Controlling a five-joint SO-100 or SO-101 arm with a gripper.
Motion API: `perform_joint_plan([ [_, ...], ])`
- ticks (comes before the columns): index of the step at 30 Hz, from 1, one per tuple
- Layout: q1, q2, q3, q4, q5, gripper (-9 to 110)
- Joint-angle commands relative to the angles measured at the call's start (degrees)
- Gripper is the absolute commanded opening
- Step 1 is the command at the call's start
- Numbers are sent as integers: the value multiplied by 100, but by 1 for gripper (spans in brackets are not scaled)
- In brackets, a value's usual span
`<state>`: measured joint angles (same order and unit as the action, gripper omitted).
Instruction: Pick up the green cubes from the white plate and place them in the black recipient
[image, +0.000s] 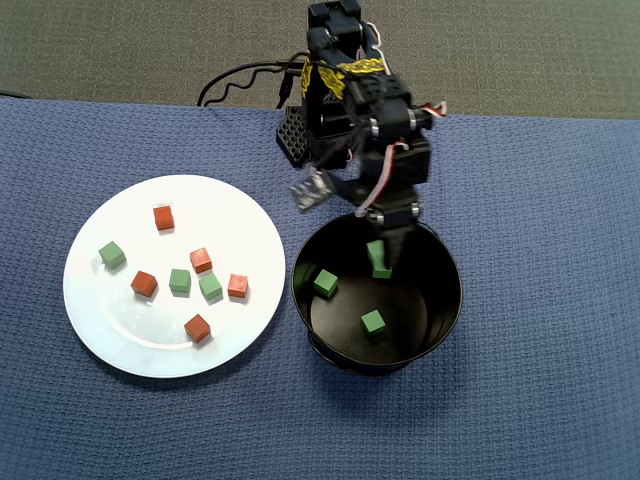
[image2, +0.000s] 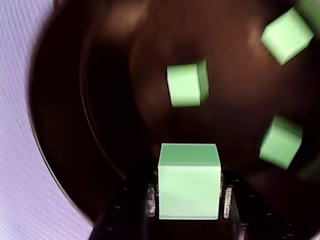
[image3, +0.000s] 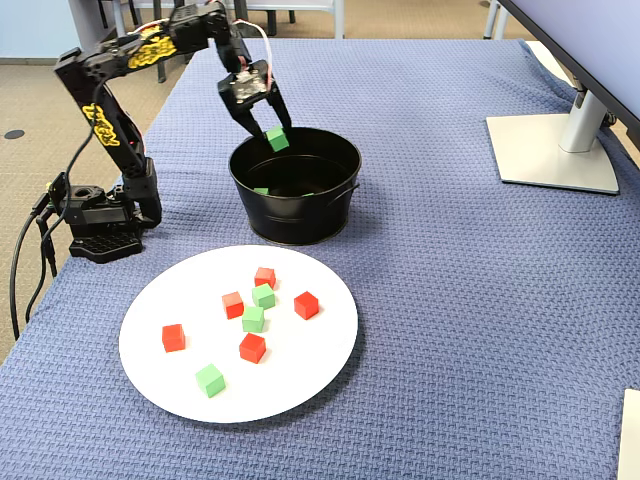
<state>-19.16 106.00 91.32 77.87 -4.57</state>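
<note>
Blue woven cloth (image: 540, 300) covers the table. Overhead view: the black recipient (image: 445, 310) sits just right of the white plate (image: 110, 330). The gripper (image: 380, 262) hangs over the recipient's far side, clenched on a green cube (image: 377, 253). Three more green cubes (image: 372, 321) lie on the recipient's floor. On the plate lie three green cubes (image: 111, 254) among five red-orange cubes (image: 164, 217).

Wrist view: the held cube (image2: 189, 181) sits between the jaws above the recipient's dark floor (image2: 125, 100); three loose green shapes, blurred, show beyond it.

Fixed view: the arm (image3: 110, 120) reaches from its base, left of the recipient (image3: 300, 215), holding the cube (image3: 277, 138) above the rim. A monitor stand (image3: 560, 150) sits well right of the recipient.
</note>
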Motion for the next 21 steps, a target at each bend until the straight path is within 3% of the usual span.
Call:
perform_joint_plan([
  [1, 9, 185, -1046, 642, -316, 37],
  [4, 721, 598, -1292, 1002, -914, 35],
  [10, 3208, 905, -888, 1248, -2575, 34],
  [13, 4412, 791, 35, 114, -3551, 34],
  [17, 5221, 510, 1389, -1881, -4825, 36],
  [21, 5396, -79, 1608, -2830, -4992, 36],
])
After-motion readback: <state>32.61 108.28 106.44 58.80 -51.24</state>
